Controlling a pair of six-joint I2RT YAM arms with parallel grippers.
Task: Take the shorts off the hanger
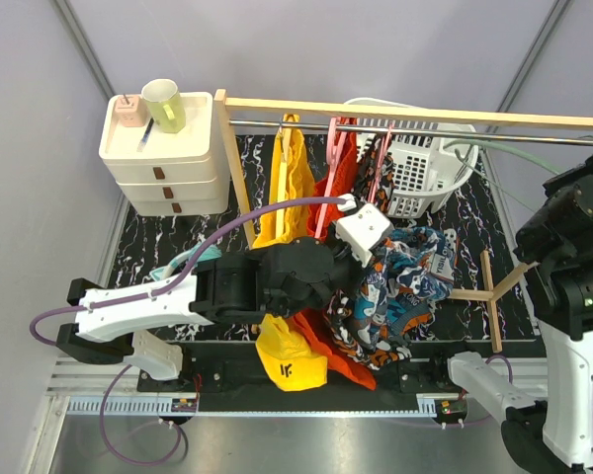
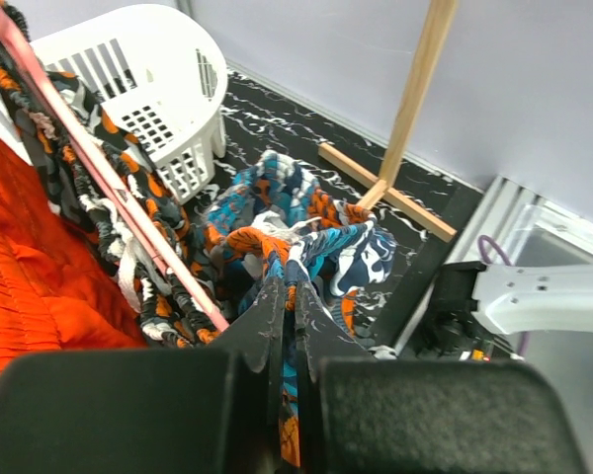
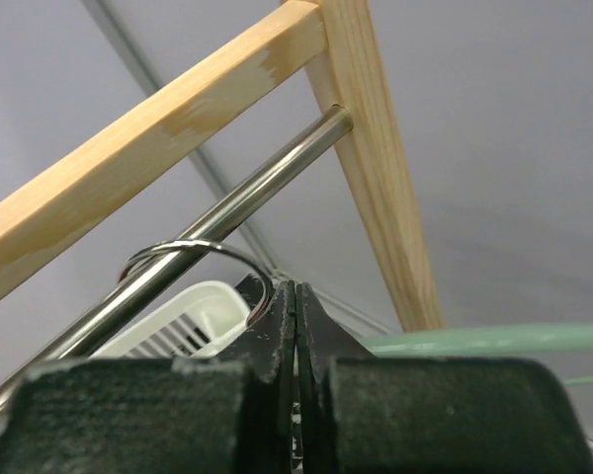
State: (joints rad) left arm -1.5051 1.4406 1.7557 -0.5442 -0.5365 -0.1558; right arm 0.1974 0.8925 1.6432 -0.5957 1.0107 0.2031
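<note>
The left claw [image 2: 289, 288] was pinching a fold of the blue shorts [image 2: 298, 212], its fingers pressed onto the cloth with only a thin strip showing between them. From that pinch the blue shorts ran straight ahead of the tips as a bunched, twisted heap, long axis pointing away from the claw toward the wooden foot [image 2: 387, 190] of the rack; the far end sagged onto the dark table [image 2: 277, 118]. To the left of the claw the grey shorts [image 2: 74, 188] were on the pink hanger [image 2: 109, 170], strung out along its bar, which slanted from far left down to a spot just beside the left finger. Further left, and nearer, lay the red shorts [image 2: 40, 276], touching the grey pair. The basket [image 2: 148, 69] stood ahead and left, beyond both pairs. In the top view the blue shorts hung below and right of the left claw, with the yellow shorts [image 1: 287, 188] behind its arm. The right claw [image 3: 295, 298] was raised well apart from the shorts, its fingers pressed together with no gap showing; a wire hook [image 3: 193, 249] looped over the steel rail [image 3: 277, 168] and came down to the left fingertip, though whether it was gripped could not be told. A green hanger [image 3: 474, 341] crossed just right of those tips, under the wooden beam [image 3: 158, 118].
</note>
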